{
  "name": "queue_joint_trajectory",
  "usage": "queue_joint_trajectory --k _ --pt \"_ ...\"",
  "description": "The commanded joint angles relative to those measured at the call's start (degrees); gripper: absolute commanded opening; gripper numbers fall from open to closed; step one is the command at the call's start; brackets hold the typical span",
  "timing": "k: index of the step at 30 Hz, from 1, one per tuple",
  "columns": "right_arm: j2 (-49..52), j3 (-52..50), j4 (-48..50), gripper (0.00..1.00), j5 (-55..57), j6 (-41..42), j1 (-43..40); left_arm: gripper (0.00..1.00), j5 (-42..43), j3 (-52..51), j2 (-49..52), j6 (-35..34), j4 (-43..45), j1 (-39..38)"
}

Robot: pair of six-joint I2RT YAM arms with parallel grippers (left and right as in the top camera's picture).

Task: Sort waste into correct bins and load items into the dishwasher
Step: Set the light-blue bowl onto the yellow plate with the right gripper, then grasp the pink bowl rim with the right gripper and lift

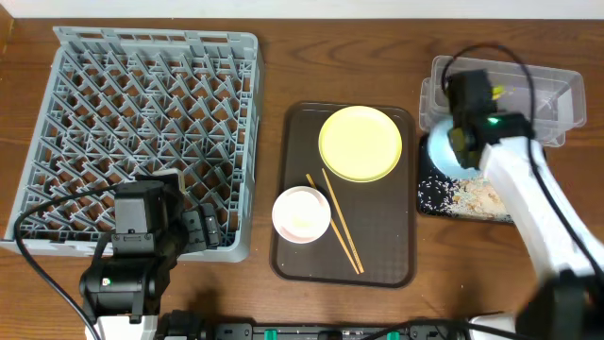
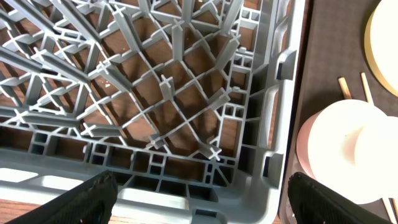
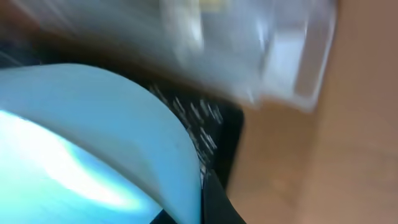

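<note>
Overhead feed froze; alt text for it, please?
The right gripper holds the light-blue bowl over the black tray of crumbs, beside the clear tub. A brown tray holds a yellow plate, white bowl and chopsticks; the open left gripper sits over the grey dish rack.

Left of the brown serving tray (image 1: 377, 236), the left arm (image 1: 132, 236) is boxy and black, with a green light and black cables. The left gripper (image 2: 202, 183) has matte black fingers (image 2: 87, 202). Right of the tray, the right arm (image 1: 528, 194) is white with a black, cabled wrist.
</note>
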Motion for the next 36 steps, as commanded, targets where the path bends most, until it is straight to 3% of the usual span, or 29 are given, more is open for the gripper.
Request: queue_joint_trajectory --k 1,5,10,12,17,23,25,28,29,36 --pt "-7.9 2.7 3.6 0.01 -21.1 3.5 3.4 0.89 -0.1 1.0 0.0 -0.5 -0.2 0.2" --pt "-9.2 2.4 9.5 0.01 -34.0 9.4 7.6 0.89 -0.1 1.0 0.0 -0.5 -0.2 0.2" --pt "-4.4 1.2 13.9 0.01 -32.8 15.2 11.5 0.89 -0.1 1.0 0.0 -0.5 -0.3 0.2" --pt "0.8 1.2 13.7 0.01 -29.3 22.4 11.5 0.89 -0.1 1.0 0.0 -0.5 -0.3 0.2" --pt "10.8 1.2 13.8 0.01 -29.6 28.3 11.7 0.89 -0.1 1.0 0.0 -0.5 -0.3 0.2" --pt "17.4 1.2 13.4 0.01 -31.0 28.8 13.5 0.89 -0.1 1.0 0.0 -0.5 -0.3 0.2" --pt "17.4 1.2 13.6 0.16 -30.8 28.8 13.5 0.89 -0.1 1.0 0.0 -0.5 -0.3 0.2" --pt "17.4 1.2 12.7 0.30 -31.8 28.8 13.5 0.89 -0.1 1.0 0.0 -0.5 -0.3 0.2" --pt "17.3 1.2 12.2 0.44 -32.5 28.8 13.5 0.89 -0.1 1.0 0.0 -0.5 -0.3 0.2" --pt "11.6 1.4 9.1 0.55 -34.1 26.5 13.9 0.89 -0.1 1.0 0.0 -0.5 -0.3 0.2"
